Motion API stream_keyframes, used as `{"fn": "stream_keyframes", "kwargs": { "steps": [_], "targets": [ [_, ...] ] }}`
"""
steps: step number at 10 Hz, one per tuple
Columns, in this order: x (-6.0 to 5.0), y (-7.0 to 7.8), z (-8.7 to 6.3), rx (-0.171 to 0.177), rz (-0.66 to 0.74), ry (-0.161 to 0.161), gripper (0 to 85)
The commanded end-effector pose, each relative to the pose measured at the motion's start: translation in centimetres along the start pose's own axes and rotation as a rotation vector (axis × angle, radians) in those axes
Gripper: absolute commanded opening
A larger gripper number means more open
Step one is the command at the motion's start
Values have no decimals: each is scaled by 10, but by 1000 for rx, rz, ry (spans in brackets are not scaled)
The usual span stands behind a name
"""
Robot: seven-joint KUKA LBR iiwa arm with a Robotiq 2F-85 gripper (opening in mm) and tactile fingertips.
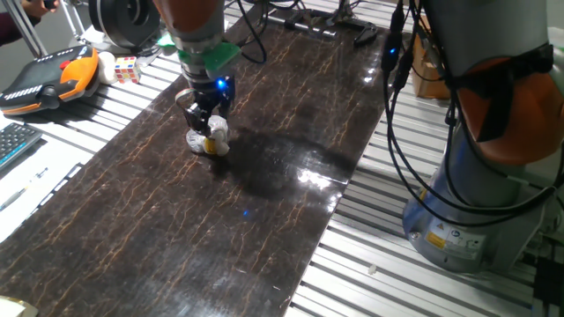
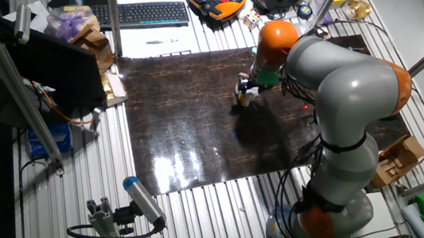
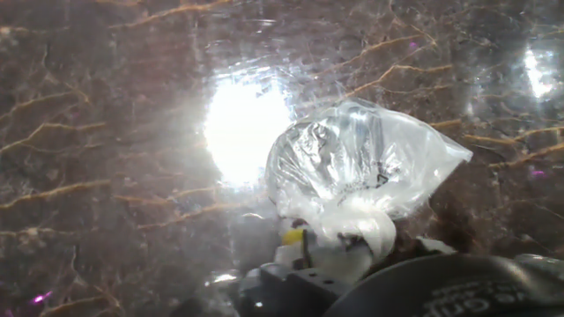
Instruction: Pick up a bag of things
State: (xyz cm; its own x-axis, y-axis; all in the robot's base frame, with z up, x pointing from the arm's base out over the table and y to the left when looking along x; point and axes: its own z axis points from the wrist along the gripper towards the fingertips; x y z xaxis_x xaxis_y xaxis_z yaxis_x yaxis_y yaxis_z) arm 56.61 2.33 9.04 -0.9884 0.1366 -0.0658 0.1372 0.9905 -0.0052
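Observation:
The bag of things (image 1: 211, 140) is a small bag of wrinkly clear plastic with a yellow item and white bits inside. It is near the middle of the dark marbled tabletop (image 1: 264, 202). My gripper (image 1: 202, 121) comes down on it from above, with its fingers open around the bag's top. In the hand view the bag (image 3: 361, 167) fills the middle, and its bunched end with the yellow bit runs in between the fingers of my gripper (image 3: 339, 248). In the other fixed view the bag (image 2: 241, 98) sits under my gripper (image 2: 245, 87). I cannot tell whether the bag is off the table.
A multicoloured puzzle cube (image 1: 127, 69) and an orange teach pendant (image 1: 53, 79) lie on the ribbed metal bench, left of the tabletop. A keyboard (image 1: 13, 141) lies nearer the front left. The arm's grey base (image 1: 476, 176) and its cables stand at the right.

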Motion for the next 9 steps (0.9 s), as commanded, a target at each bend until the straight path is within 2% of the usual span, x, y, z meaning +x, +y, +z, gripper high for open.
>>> {"fn": "stream_keyframes", "kwargs": {
  "steps": [1,2,5,9],
  "targets": [
    [-2,0,5,-6,-3,13,850],
    [-3,2,9,-11,-1,21,850],
    [2,10,29,-22,15,14,850],
    [0,6,41,-40,11,16,850]
  ]
}}
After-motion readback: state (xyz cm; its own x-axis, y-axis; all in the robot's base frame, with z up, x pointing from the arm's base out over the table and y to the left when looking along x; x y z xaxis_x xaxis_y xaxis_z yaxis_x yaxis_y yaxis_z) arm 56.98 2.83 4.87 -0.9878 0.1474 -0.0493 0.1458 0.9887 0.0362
